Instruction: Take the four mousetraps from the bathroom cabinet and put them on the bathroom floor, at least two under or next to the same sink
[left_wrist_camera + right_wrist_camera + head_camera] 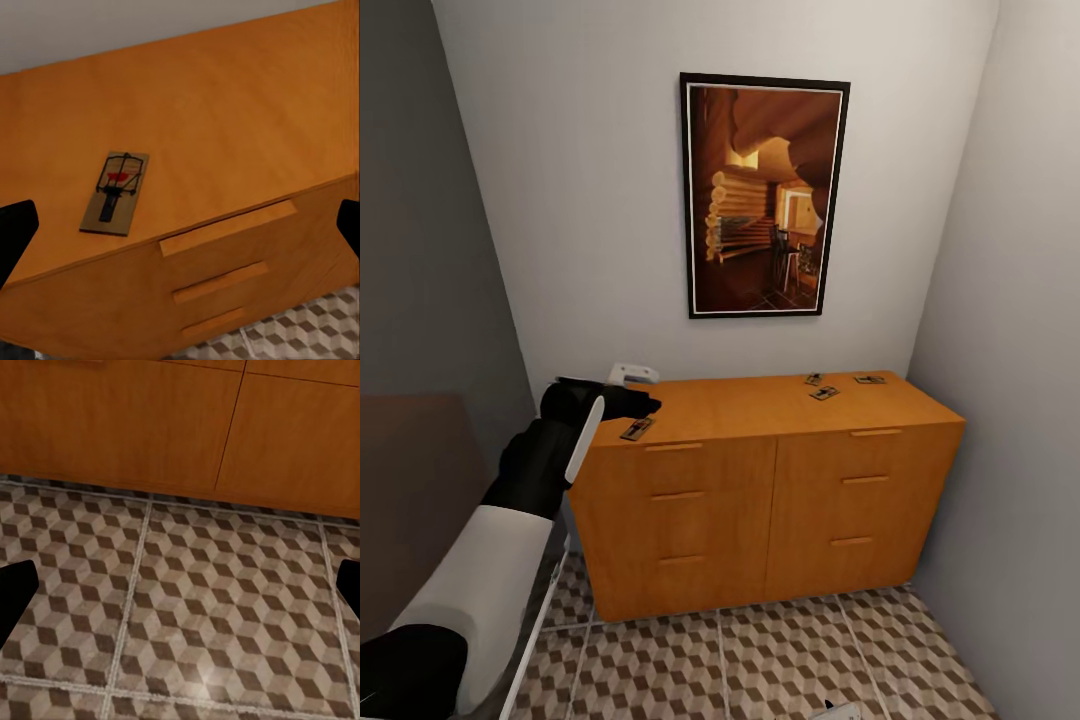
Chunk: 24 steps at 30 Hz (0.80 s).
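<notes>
Head view. The left arm reaches over the near left corner of the cabinet [760,490], a low orange-brown sideboard standing against the back wall beneath a framed picture [765,195]. The left gripper [622,402] hovers at that corner. One mousetrap [637,429] lies on the cabinet top just beside it, toward the front edge, its long axis running roughly from front to back with a slight slant. The three other mousetraps [823,393] sit grouped near the back right of the top, well apart from the gripper. The left arm is plainly the nearer one to every trap. From this view I cannot tell how wide its jaws stand.

Left wrist view. The near mousetrap [115,193] lies flat on the wood, between the two dark fingertips [15,229] at the frame's edges but nearer one of them than the other. The jaws stand wide open and hold nothing. The trap's long axis runs roughly along the camera's line of sight, so the jaws would probably close across its short width once centred and lowered.

Right wrist view. The right arm hangs low, facing the bathroom floor [180,607] and the cabinet's drawer fronts. Its jaws are wide open and empty, far from any trap.
</notes>
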Motion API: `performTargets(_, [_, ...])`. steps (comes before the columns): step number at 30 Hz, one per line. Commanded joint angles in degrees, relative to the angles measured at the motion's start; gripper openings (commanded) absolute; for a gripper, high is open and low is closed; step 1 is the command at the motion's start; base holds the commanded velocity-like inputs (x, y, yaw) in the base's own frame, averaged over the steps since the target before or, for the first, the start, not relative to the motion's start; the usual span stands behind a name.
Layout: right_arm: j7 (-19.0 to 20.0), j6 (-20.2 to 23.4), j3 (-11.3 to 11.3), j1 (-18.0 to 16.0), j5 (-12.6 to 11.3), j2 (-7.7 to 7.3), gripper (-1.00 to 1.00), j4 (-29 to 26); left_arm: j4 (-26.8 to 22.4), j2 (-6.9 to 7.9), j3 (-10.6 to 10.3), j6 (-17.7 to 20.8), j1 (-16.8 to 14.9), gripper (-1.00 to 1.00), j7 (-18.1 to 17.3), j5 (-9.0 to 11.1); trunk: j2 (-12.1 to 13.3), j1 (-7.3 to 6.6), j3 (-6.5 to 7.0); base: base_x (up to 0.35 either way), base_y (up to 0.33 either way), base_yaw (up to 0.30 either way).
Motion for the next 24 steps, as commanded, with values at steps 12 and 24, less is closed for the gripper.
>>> performTargets(12, [-0.58, 0.02, 0.24, -0.03, 0.41, 0.00, 1.00, 0.05, -1.94, 2.38, 0.15, 0.24, -0.04, 1.00, -5.91, 0.07, -0.04, 0.00, -0.06, 0.000, 0.000, 0.000])
performTargets(24, [-0.58, 0.03, 0.24, -0.04, 0.41, 0.07, 1.00, 0.05, -2.08, 3.23, 0.15, 0.20, -0.04, 1.00, -7.82, 0.07, -0.04, 0.00, -0.06, 0.000, 0.000, 0.000])
